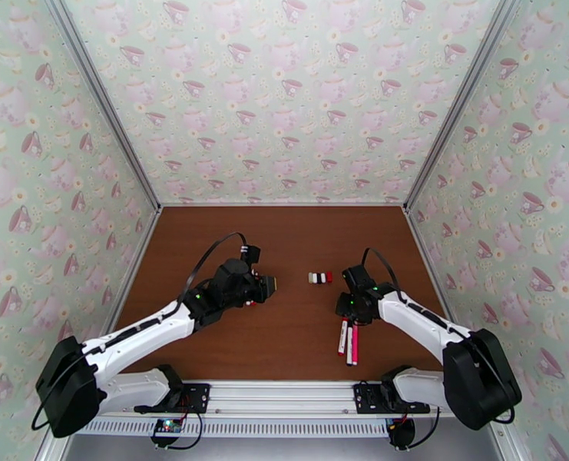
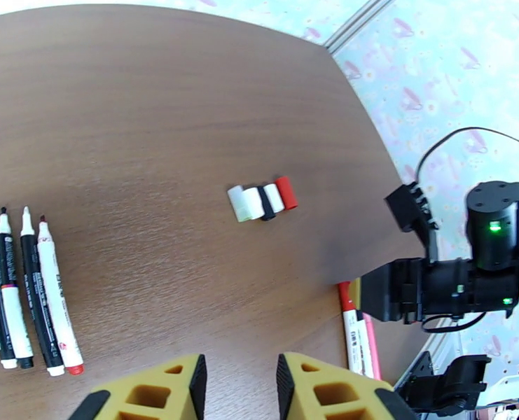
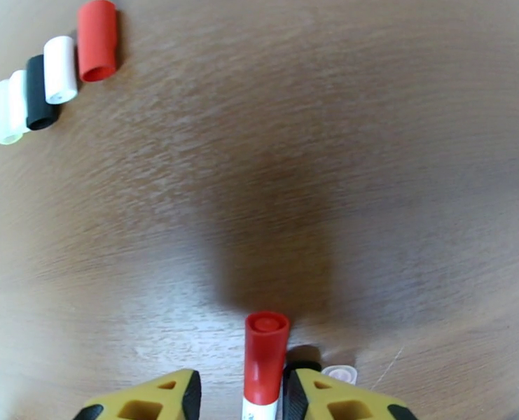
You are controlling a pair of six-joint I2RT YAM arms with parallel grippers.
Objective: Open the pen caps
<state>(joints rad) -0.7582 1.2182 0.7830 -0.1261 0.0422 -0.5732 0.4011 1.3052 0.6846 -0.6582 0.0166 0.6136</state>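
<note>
Several loose pen caps [image 1: 320,277], white, black and red, lie in a short row mid-table; the same pen caps [image 2: 263,202] [image 3: 49,82] appear in both wrist views. Uncapped pens [image 2: 24,292] lie side by side by my left gripper [image 2: 241,390], which is open over bare wood with nothing between its fingers. My right gripper [image 3: 241,404] straddles the capped end of a red-capped white pen [image 3: 265,358]. Its right finger [image 3: 329,400] is against the pen and a gap shows on the left side. A pink pen [image 1: 354,344] lies beside that pen.
The brown table [image 1: 284,347] is walled by teacup wallpaper on three sides. The right arm [image 2: 455,281] stands near the table's right edge in the left wrist view. Bare wood lies between the two grippers and behind the cap row.
</note>
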